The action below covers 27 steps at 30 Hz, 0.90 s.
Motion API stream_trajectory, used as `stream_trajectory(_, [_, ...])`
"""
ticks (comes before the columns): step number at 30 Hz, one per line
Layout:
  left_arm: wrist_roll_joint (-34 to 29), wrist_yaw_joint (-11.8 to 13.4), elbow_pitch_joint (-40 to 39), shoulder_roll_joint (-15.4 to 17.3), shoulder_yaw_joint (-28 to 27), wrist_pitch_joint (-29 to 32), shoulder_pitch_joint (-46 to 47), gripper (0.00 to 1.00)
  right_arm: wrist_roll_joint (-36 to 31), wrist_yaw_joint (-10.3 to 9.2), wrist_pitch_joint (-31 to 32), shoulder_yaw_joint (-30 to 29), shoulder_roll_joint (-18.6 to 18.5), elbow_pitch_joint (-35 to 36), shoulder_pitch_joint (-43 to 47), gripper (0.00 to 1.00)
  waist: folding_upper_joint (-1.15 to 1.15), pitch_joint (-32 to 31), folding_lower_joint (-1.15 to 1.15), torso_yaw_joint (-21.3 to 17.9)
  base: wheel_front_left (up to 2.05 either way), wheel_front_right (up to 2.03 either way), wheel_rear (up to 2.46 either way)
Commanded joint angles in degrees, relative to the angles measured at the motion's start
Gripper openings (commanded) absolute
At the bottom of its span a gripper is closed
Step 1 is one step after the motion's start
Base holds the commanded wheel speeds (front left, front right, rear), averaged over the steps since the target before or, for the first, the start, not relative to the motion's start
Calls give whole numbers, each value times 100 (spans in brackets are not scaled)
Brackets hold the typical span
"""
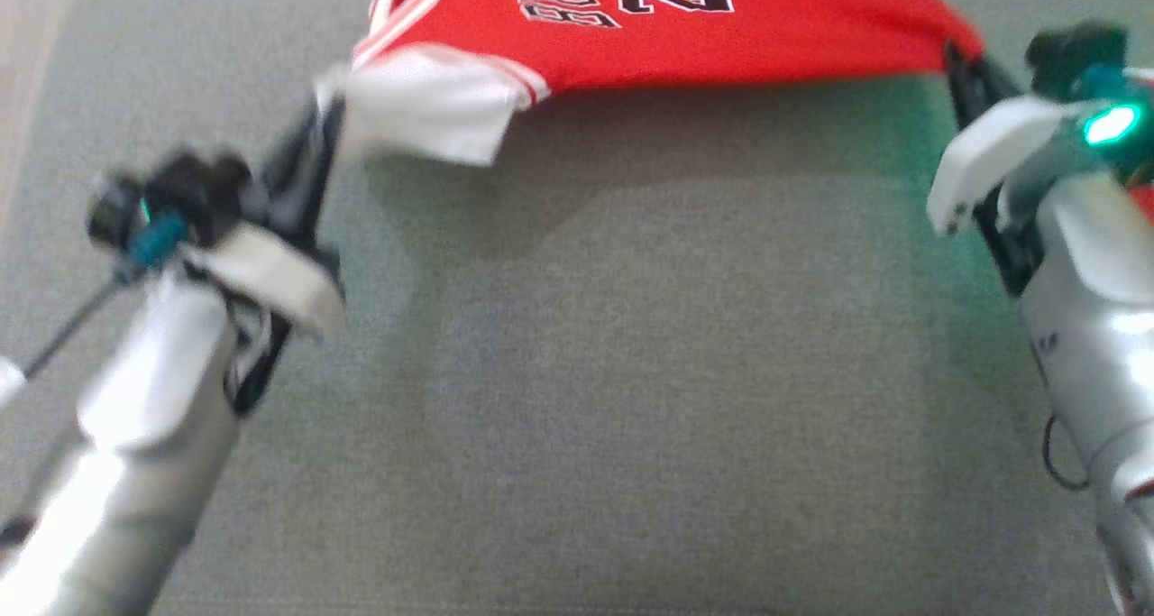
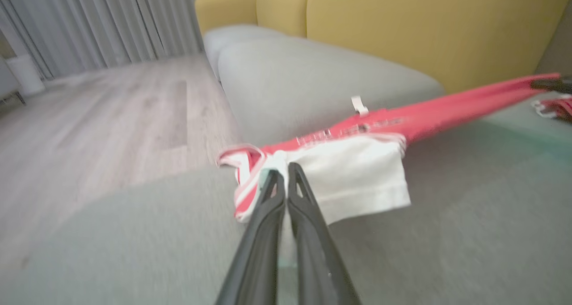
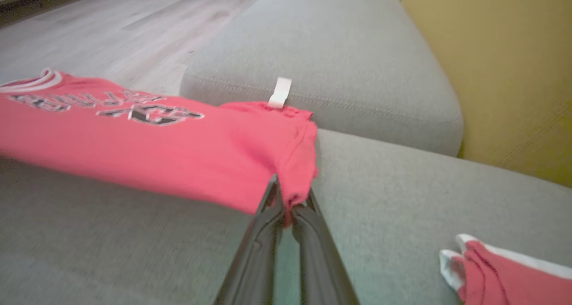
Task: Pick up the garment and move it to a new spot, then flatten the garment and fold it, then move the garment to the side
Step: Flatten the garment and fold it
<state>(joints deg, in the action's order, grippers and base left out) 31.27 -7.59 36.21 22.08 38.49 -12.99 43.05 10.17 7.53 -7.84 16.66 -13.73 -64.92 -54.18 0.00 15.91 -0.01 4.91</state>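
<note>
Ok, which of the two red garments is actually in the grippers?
The red number 23 basketball jersey, stretched between the shut left gripper and right gripper; the other red, white-trimmed cloth lies folded on the grey sofa cushion, ungripped.

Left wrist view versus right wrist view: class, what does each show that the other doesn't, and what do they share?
Left wrist view: grey curtains, a white sleeve, and the left pincer shut on it.
Right wrist view: the right pincer shut on a red hem corner, with the print facing the camera.
Both: the red jersey held stretched, grey sofa cushions, yellow backrest, wooden floor, and a white tag.
</note>
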Motion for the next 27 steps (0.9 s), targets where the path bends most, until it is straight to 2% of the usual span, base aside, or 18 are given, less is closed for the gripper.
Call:
stream_trajectory(1, [187, 11, -259, 391, -50, 157, -1, 0, 186, -4, 86, 223, -74, 170, 103, 0, 0, -289, 1, -66, 0, 0, 0])
stream_trajectory(6, [779, 11, -988, 995, 503, 861, -782, 0, 896, -4, 669, 1011, -393, 573, 786, 0, 0, -734, 1, -112, 0, 0, 0])
stream_trajectory(7, [779, 11, -988, 995, 503, 861, -782, 0, 896, -4, 669, 1011, -393, 573, 786, 0, 0, -734, 1, -112, 0, 0, 0])
stream_trajectory(13, [1406, 11, -2053, 1602, 738, 1658, -1507, 0, 1958, -4, 1601, 1784, -1060, 1555, 1598, 0, 0, -1131, 1, -117, 0, 0, 0])
stream_trajectory(17, [1694, 131, -2761, 1906, 820, 2097, -1969, 0, 2626, -4, 2308, 2110, -1544, 2314, 2141, 0, 0, -1320, 1, -126, 0, 0, 0])
stream_trajectory(22, [1994, 366, -3657, 2225, 902, 2563, -2418, 0, 3275, -4, 2992, 2216, -2063, 3273, 2744, 0, 0, -1418, 1, -120, 0, 0, 0])
stream_trajectory(27, [1985, 583, -4078, 2294, 779, 2589, -2351, 0, 3402, -4, 3164, 1907, -2309, 3848, 2993, 0, 0, -1287, 1, -81, 0, 0, 0])
